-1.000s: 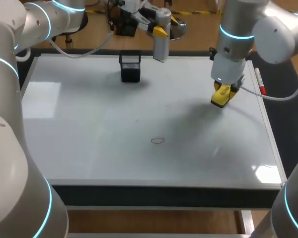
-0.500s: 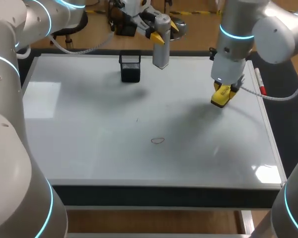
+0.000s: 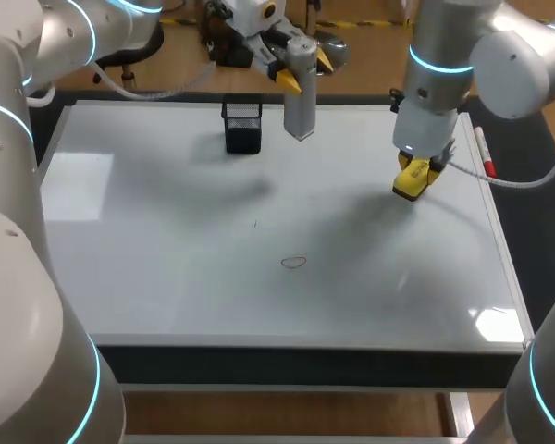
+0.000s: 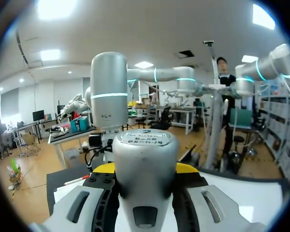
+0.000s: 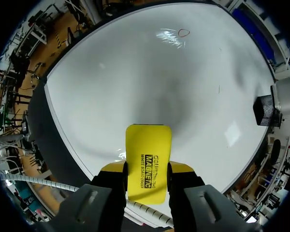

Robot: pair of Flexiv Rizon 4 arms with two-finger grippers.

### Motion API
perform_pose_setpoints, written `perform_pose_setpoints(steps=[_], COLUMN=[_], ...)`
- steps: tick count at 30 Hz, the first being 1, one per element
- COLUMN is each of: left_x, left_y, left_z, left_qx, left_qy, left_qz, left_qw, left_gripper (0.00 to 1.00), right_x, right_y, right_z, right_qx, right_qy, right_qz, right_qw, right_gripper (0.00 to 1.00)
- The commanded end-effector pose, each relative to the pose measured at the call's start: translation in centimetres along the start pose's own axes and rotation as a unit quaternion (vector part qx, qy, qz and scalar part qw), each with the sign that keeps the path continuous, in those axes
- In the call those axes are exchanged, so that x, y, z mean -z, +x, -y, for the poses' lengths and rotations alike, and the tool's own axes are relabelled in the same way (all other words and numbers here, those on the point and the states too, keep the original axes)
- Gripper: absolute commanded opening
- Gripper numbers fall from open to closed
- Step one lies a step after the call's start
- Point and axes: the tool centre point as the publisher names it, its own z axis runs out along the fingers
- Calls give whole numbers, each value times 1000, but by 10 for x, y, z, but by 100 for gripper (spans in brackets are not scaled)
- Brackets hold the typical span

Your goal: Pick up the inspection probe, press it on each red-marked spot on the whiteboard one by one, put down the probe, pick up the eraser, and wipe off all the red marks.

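Observation:
My left gripper [image 3: 305, 69] is shut on the grey cylindrical probe [image 3: 300, 111], which hangs nearly upright above the whiteboard's far edge, just right of the black mesh holder [image 3: 243, 125]. In the left wrist view the probe [image 4: 144, 164] fills the gap between the yellow-tipped fingers [image 4: 102, 168]. My right gripper [image 3: 413, 174] is shut on the yellow eraser [image 3: 408, 190], low over the board's right side; the eraser [image 5: 148, 159] sits between its fingers [image 5: 112, 167]. A small red loop [image 3: 295, 262] is drawn near the middle front of the whiteboard [image 3: 166, 277], far ahead of the eraser as the red loop [image 5: 183, 33].
A red marker [image 3: 484, 153] lies along the board's right rim. A tiny dark stroke [image 3: 254, 223] marks the board left of centre. The mesh holder [image 5: 264, 110] stands at the far edge. A raised frame [image 3: 509, 268] borders the board.
My left arm has carried the probe away from the far edge toward the board's middle, raising it a little. The right arm and the eraser have stayed still.

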Motion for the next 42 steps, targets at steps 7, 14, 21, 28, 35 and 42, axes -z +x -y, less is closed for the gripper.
perform_pose_setpoints(steps=[7,14,21,28,35,42], left_x=[-27,-45,-61,-77,-92,-105], left_y=[41,61,82,103,122,131], left_z=[9,8,3,0,-2,-11], left_qx=[-3,-7,-8,-3,-3,-3], left_qy=[-12,-13,-6,-3,0,-1], left_qz=[50,50,52,56,68,67], left_qw=[999,999,999,998,998,998], left_gripper=[0,0,0,0,0,0], right_x=[1,1,1,1,1,1], right_y=[0,0,0,0,0,0], right_z=[1,1,1,1,1,1], right_qx=[1,1,1,1,1,1], right_qy=[1,1,1,1,1,1], right_qz=[-1,-1,-1,-1,-1,-1], right_qw=[1000,1000,1000,1000,1000,1000], right_gripper=[0,0,0,0,0,0])
